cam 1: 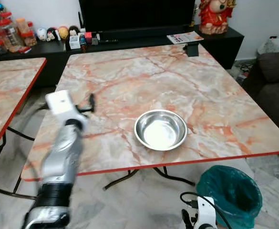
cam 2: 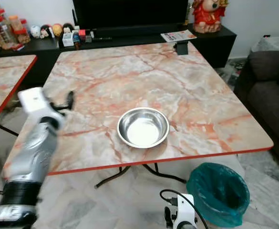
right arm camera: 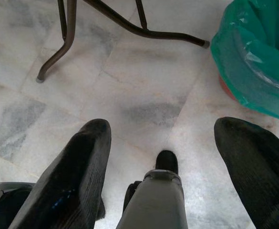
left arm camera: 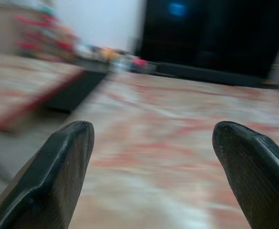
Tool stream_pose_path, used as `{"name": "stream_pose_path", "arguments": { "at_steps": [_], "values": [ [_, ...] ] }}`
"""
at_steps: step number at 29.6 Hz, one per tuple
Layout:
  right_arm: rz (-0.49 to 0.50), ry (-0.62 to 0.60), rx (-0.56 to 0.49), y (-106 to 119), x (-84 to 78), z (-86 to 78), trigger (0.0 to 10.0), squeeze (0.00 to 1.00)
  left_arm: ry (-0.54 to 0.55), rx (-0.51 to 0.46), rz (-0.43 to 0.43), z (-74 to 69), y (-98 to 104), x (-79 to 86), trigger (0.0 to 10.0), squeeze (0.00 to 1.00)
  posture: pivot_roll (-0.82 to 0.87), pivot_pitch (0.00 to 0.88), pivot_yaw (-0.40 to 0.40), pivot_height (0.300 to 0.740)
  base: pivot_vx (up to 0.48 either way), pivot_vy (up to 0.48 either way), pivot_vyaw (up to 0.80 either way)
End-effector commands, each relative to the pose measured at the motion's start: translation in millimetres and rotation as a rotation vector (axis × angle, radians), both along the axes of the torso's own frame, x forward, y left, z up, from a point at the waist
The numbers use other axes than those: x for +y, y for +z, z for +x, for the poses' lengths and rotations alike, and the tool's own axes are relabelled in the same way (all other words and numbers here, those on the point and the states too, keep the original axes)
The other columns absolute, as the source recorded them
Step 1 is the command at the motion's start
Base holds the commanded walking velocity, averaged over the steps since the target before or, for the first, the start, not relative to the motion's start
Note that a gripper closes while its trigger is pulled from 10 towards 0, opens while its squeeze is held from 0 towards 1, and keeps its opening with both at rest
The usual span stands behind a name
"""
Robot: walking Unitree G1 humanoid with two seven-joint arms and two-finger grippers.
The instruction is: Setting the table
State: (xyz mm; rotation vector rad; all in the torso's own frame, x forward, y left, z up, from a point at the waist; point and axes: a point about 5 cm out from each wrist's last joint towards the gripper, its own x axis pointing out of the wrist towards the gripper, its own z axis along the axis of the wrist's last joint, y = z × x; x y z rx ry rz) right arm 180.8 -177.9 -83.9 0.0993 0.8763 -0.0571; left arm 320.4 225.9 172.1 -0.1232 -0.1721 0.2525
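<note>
Now, from the head views, a steel bowl (cam 1: 160,129) sits alone on the marble table (cam 1: 187,81), near the front edge, probably as the first piece of the setting. The left arm is raised over the table's left part, its left gripper (cam 1: 90,103) well apart from the bowl, touching nothing. The right gripper (cam 1: 191,220) hangs low beside a green bin (cam 1: 230,193). From the left wrist view, blurred, both fingers (left arm camera: 58,176) are spread wide above the table surface, and nothing is between them. From the right wrist view, the fingers (right arm camera: 77,181) are also spread, empty, pointing at the floor (right arm camera: 144,95), because this arm seems idle.
</note>
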Motion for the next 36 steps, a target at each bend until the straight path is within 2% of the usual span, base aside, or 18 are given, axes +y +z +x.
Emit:
{"name": "stream_pose_path", "arguments": {
  "at_steps": [1, 2, 4, 8, 9, 12, 17, 18, 20, 21, 22, 23, 24, 27, 28, 29, 31, 36],
  "values": [
    [0.003, 0.009, 0.002, -0.3, 2.3, -0.1, 10.0, 0.00, 0.111, -0.004, 0.061, -11.9, -2.5, 23.7, 10.0, 0.00, 0.00, 0.000, 0.064, 0.723, 0.000, 0.000, 0.00],
    [0.003, 0.009, 0.002, -0.3, 2.4, -0.2, 10.0, 0.00, 0.128, -0.002, 0.075, -14.0, -4.0, 27.2, 10.0, 0.00, 0.00, 0.000, 0.064, 0.723, 0.000, 0.000, 0.00],
    [0.005, 0.013, 0.003, -0.6, 3.1, -0.7, 10.0, 0.00, 0.242, 0.050, 0.148, -35.1, -23.6, 59.0, 10.0, 0.00, 0.02, 0.000, 0.064, 0.723, 0.000, 0.000, 0.00],
    [0.008, 0.016, 0.001, -0.6, 3.8, -0.6, 10.0, 0.00, 0.374, 0.136, 0.231, -66.0, -50.6, 90.7, 10.0, 0.00, 0.02, 0.000, 0.064, 0.723, 0.000, 0.000, 0.00],
    [0.010, 0.017, -0.001, -0.4, 4.1, -0.4, 10.0, 0.00, 0.433, 0.189, 0.236, -81.2, -66.1, 102.6, 10.0, 0.00, 0.02, 0.000, 0.063, 0.723, 0.000, 0.000, 0.00],
    [0.010, 0.020, -0.001, -0.4, 4.4, -0.3, 10.0, 0.00, 0.534, 0.283, 0.248, -107.8, -91.0, 119.0, 10.0, 0.00, 0.02, 0.000, 0.063, 0.723, 0.000, 0.000, 0.00],
    [0.008, 0.020, 0.000, -0.5, 3.6, -0.4, 10.0, 0.00, 0.653, 0.474, 0.222, -146.1, -133.9, 132.3, 10.0, 0.00, 0.03, 0.000, 0.056, 0.723, 0.000, 0.000, 0.00],
    [0.006, 0.016, 0.003, -0.6, 2.9, -0.8, 10.0, 0.00, 0.643, 0.524, 0.190, -151.7, -146.4, 130.7, 10.0, 0.00, 0.03, 0.000, 0.054, 0.723, 0.000, 0.000, 0.00],
    [0.005, 0.014, 0.005, -0.8, 2.6, -1.0, 10.0, 0.00, 0.622, 0.561, 0.154, -155.2, -157.5, 126.9, 10.0, 0.00, 0.03, 0.000, 0.054, 0.723, 0.000, 0.000, 0.00],
    [0.005, 0.012, 0.004, -0.8, 2.6, -1.1, 10.0, 0.00, 0.573, 0.659, 0.089, -161.1, -178.8, 118.3, 10.0, 0.00, 0.03, 0.000, 0.054, 0.723, 0.000, 0.000, 0.00],
    [0.005, 0.012, 0.004, -0.8, 2.6, -1.1, 10.0, 0.00, 0.573, 0.659, 0.089, -161.1, -178.8, 118.3, 10.0, 0.00, 0.03, 0.000, 0.054, 0.723, 0.000, 0.000, 0.00],
    [0.006, 0.007, 0.003, -0.8, 2.5, -1.2, 10.0, 0.00, 0.510, 0.741, 0.009, -165.6, -197.7, 106.0, 10.0, 0.00, 0.03, 0.000, 0.054, 0.723, 0.000, 0.000, 0.00],
    [0.006, 0.004, 0.002, -0.8, 2.3, -1.2, 10.0, 0.00, 0.487, 0.761, -0.010, -166.2, -202.4, 101.9, 10.0, 0.00, 0.03, 0.000, 0.054, 0.723, 0.000, 0.000, 0.00],
    [0.003, -0.002, 0.004, -0.8, 1.3, -1.5, 10.0, 0.00, 0.263, 0.865, -0.015, -159.2, -222.0, 71.5, 10.0, 0.00, 0.02, 0.000, 0.055, 0.723, 0.000, 0.000, 0.00],
    [0.002, -0.003, 0.005, -0.9, 1.1, -1.5, 10.0, 0.00, 0.151, 0.905, -0.025, -155.1, -229.8, 54.5, 10.0, 0.00, 0.02, 0.000, 0.054, 0.723, 0.000, 0.000, 0.00],
    [0.002, -0.003, 0.005, -0.9, 1.1, -1.5, 10.0, 0.00, 0.151, 0.905, -0.025, -155.1, -229.8, 54.5, 10.0, 0.00, 0.02, 0.000, 0.054, 0.723, 0.000, 0.000, 0.00],
    [-0.010, 0.005, 0.015, -1.4, 0.7, -2.2, 10.0, 0.00, 0.032, 0.942, -0.023, -149.6, -237.1, 34.5, 10.0, 0.00, 0.01, 0.000, 0.058, 0.723, 0.000, 0.000, 0.00],
    [-0.008, -0.014, 0.013, -1.0, 0.2, -1.3, 10.0, 0.00, -0.142, 0.982, 0.004, -137.1, -243.6, 1.8, 10.0, 0.00, 0.00, 0.000, 0.063, 0.723, 0.000, 0.000, 0.00]
  ]
}}
